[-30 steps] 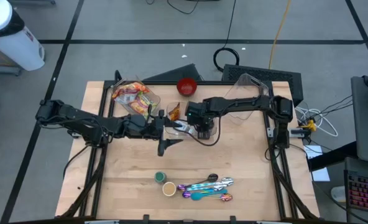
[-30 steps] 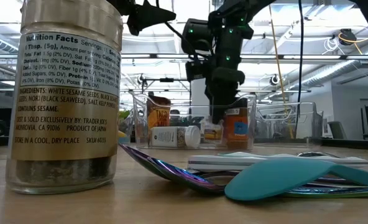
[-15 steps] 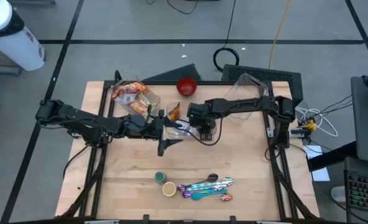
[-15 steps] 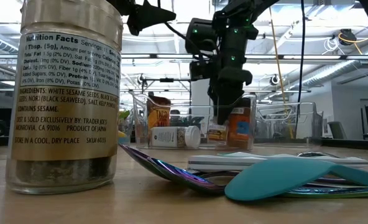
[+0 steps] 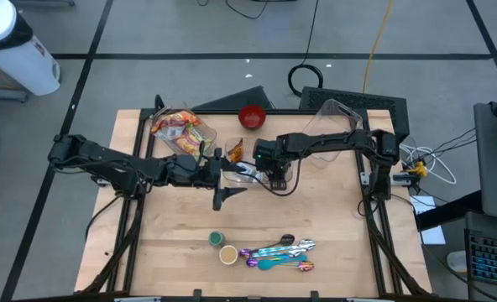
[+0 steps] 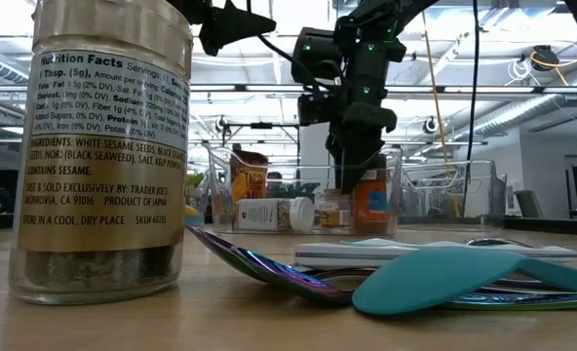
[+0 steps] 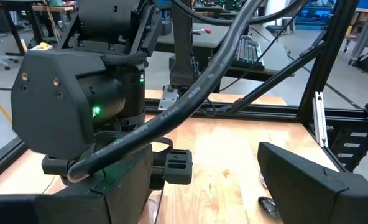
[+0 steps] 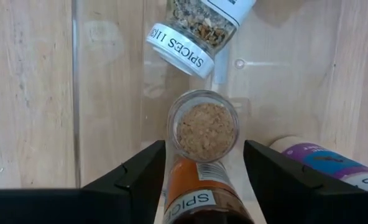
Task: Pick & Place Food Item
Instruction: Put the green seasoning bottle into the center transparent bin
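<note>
Fingers of the right gripper stand apart on each side of a small spice jar, standing up inside the clear bin on the desk. Beside the bin, the left gripper fingers are apart, holding nothing.

The right arm reaches in from the right side toward the middle, its right claw pointing straight down with fingers parted. The left arm stretches across from the left, its left claw wide open beside the right one.
</note>
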### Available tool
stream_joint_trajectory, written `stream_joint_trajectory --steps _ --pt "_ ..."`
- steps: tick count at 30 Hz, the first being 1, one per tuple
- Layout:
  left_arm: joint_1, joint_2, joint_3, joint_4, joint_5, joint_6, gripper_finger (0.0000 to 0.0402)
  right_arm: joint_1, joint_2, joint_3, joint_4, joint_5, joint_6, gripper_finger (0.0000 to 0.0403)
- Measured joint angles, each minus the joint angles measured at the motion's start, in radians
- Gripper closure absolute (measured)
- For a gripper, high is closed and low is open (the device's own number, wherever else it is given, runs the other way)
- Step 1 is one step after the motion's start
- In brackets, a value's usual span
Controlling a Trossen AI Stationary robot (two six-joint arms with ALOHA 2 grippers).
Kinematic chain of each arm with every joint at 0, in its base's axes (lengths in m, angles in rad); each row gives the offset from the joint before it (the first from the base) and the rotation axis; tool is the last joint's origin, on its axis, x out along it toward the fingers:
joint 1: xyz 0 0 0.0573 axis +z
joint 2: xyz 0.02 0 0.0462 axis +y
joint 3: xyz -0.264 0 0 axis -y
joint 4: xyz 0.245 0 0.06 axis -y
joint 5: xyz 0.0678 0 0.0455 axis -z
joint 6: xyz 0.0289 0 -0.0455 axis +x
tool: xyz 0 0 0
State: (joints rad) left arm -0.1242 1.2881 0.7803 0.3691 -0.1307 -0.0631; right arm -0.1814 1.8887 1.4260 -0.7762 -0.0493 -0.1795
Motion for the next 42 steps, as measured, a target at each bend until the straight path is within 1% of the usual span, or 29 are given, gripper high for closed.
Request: stream_joint_trajectory --steps 4,11,16,18,19,21,24,27,29,33,36,39,42 --pt "0.0 0.0 0.0 0.0 0.0 0.003 0.0105 0.0 -0.053 -0.01 -0.008 -0.008 0.022 0.0192" --pt "0.0 0.0 0.0 -0.005 -0.001 0.005 0.0105 0.012 -0.26 -0.006 0.013 0.0 0.104 0.0191" --pt "-0.002 0.0 0.0 -0.013 0.004 0.003 0.0105 0.068 -0.423 -0.009 0.072 -0.044 0.165 0.0191" --pt "-0.008 -0.01 0.0 -0.037 0.028 0.007 0.0105 0.11 -0.491 -0.048 0.132 -0.066 0.182 0.0191" --pt "-0.017 -0.025 0.0 -0.052 0.043 0.012 0.0105 0.137 -0.523 -0.078 0.169 -0.069 0.19 0.0192" --pt "-0.039 -0.05 0.001 -0.031 0.086 0.011 0.0105 0.195 -0.599 -0.156 0.284 -0.083 0.195 0.0194" --pt "-0.076 -0.072 0.003 -0.025 0.14 -0.006 0.0105 0.29 -0.713 -0.298 0.503 -0.085 0.207 0.02" --pt "-0.115 -0.079 0.001 -0.026 0.169 -0.036 0.0105 0.377 -0.805 -0.45 0.72 -0.086 0.213 0.0205" --pt "-0.138 -0.08 0.002 -0.039 0.192 -0.077 0.0105 0.424 -0.854 -0.541 0.858 -0.084 0.198 0.0206" --pt "-0.174 -0.079 0.002 -0.053 0.198 -0.18 0.0105 0.492 -0.915 -0.692 1.093 -0.082 0.152 0.0207" --pt "-0.196 -0.079 0.002 -0.05 0.218 -0.194 0.0105 0.516 -0.933 -0.77 1.212 -0.08 0.131 0.0207" --pt "-0.224 -0.079 0.002 -0.05 0.233 -0.208 0.0105 0.518 -0.946 -0.821 1.287 -0.081 0.131 0.0207" --pt "-0.266 -0.079 0.006 -0.12 0.164 -0.261 0.0105 0.517 -0.947 -0.852 1.323 -0.078 0.13 0.0207"
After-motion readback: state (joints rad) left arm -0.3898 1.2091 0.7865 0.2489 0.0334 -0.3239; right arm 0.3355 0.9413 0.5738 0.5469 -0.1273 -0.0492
